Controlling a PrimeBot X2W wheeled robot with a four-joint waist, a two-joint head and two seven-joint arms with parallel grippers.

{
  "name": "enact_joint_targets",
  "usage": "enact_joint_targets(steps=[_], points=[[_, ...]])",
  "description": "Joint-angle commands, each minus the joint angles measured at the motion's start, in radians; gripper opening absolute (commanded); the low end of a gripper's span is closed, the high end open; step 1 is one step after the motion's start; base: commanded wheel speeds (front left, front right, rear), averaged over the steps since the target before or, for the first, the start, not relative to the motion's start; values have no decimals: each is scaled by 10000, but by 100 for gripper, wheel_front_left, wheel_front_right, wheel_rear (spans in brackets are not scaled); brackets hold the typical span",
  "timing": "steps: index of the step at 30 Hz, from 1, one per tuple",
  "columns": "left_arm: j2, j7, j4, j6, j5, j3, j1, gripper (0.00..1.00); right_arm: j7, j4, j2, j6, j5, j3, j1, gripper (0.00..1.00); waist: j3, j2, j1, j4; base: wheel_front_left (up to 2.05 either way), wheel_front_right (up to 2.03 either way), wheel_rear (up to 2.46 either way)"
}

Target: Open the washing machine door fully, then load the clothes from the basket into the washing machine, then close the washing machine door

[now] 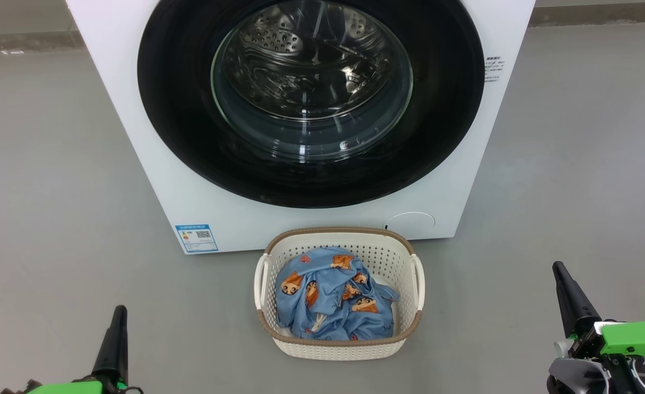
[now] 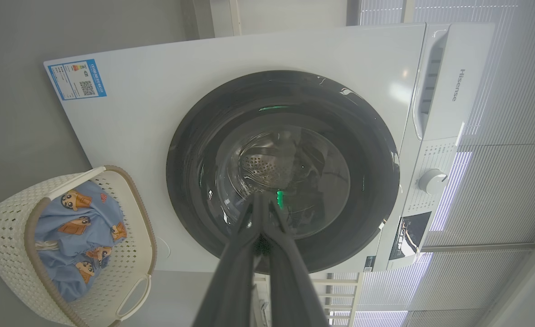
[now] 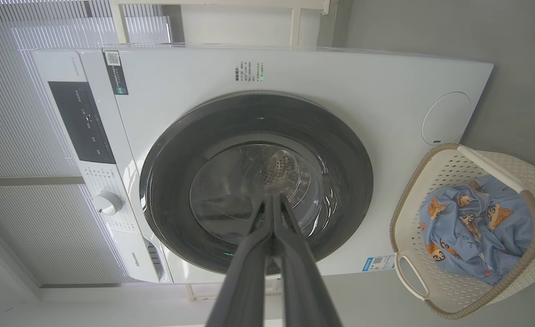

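Left gripper (image 1: 118, 313): fingers pressed together, empty, low and well back from the washing machine (image 1: 136, 137), on the robot's left.
Right gripper (image 1: 560, 271): also closed on nothing, well back from the machine, on the right.
Washing machine door (image 1: 311, 98): shut, flush in the machine's front.
Handling: probably rigid and weighty, with a slippery gloss rim. No handle is clear, so hook a rim edge.
Clothes (image 1: 327, 298): soft, light, crumpled. Pinch a raised fold.
Basket (image 1: 333, 231): on the floor (image 1: 54, 191) just before the machine's base, under the door.
In the way: the basket may crowd the approach.
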Motion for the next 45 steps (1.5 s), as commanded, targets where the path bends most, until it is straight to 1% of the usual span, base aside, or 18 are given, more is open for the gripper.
enact_joint_targets(steps=[1, 40, 41, 43, 45], points=[[87, 70, -184, -67, 102, 334, -446, 0, 65, -243, -102, 60, -93, 191, -408, 0, 0, 0, 0, 0, 0, 0, 0], [86, 71, -184, -67, 104, 336, -446, 0, 71, -243, -97, 60, -99, 183, -409, 0, 0, 0, 0, 0, 0, 0, 0], [-4, -5, 28, 4, -3, -6, 14, 100, -2, 37, 15, 0, 2, 1, 4, 100, 0, 0, 0, 0, 0, 0, 0], [-34, -10, 229, 15, -3, -42, 153, 100, -5, 271, 92, 0, 2, 10, 77, 100, 0, 0, 0, 0, 0, 0, 0], [-32, -42, 201, 14, 10, -50, 124, 100, -34, 238, 89, 1, 0, 43, 47, 100, 4, 0, 1, 2, 0, 0, 0]])
